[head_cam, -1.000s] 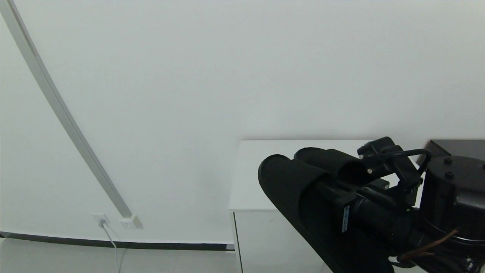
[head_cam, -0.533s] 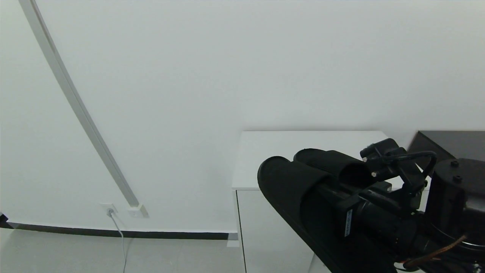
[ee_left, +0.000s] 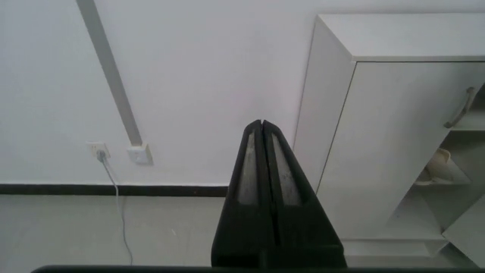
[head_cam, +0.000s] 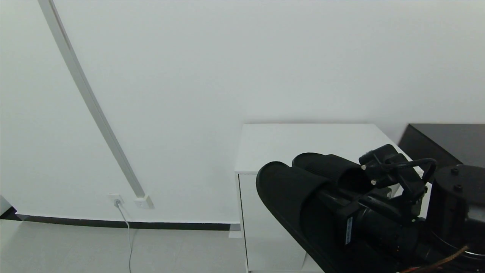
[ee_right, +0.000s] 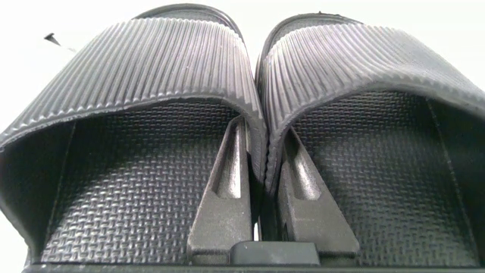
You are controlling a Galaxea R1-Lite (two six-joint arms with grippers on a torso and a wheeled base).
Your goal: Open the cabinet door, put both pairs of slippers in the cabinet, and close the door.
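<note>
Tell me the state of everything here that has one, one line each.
Cabinet door: open, shelves showing past it.
Black slippers: held in the air, side by side.
Right gripper: shut on the black slippers, a finger inside each.
Left gripper: shut, empty.
Pale slipper: on a cabinet shelf.

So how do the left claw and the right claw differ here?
The left claw is shut on nothing, its fingers pressed together; the right claw is shut on the pair of black slippers, one finger inside each, pinching their adjoining walls. The left claw points toward the wall beside the white cabinet; the right claw is held up in front of that cabinet. Both are dark and closed.
</note>
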